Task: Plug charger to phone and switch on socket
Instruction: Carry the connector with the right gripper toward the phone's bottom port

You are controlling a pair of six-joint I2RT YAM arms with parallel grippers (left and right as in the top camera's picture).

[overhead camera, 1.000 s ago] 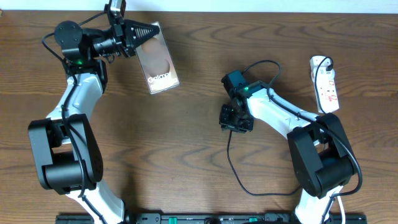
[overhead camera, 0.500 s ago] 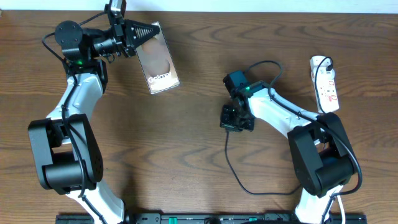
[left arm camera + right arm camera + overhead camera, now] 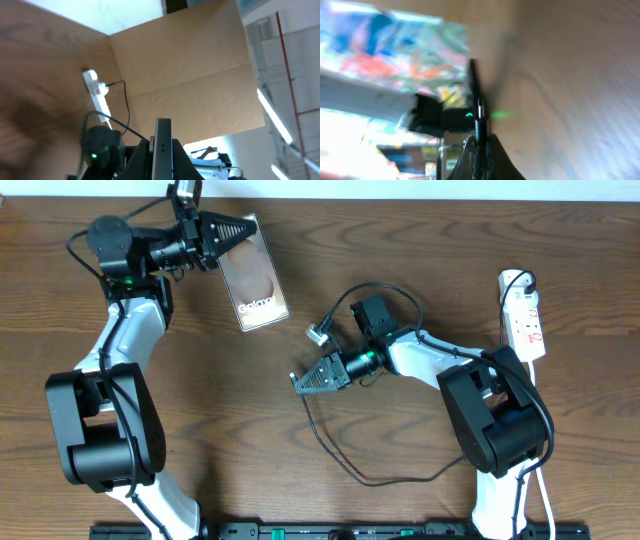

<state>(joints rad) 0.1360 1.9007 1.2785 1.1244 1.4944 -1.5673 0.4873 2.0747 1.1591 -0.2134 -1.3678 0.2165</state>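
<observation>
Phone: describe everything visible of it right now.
The phone is a flat rectangle, its glossy brownish-grey back facing up, pale-rimmed, with white "Galaxy" lettering near its free end. It is skewed, at the far left of the table. The left gripper is shut on its far short end; the left wrist view shows that thin edge clamped between the fingers. The charger tip is apart from it, unplugged. The phone is held up clear of the table.
</observation>
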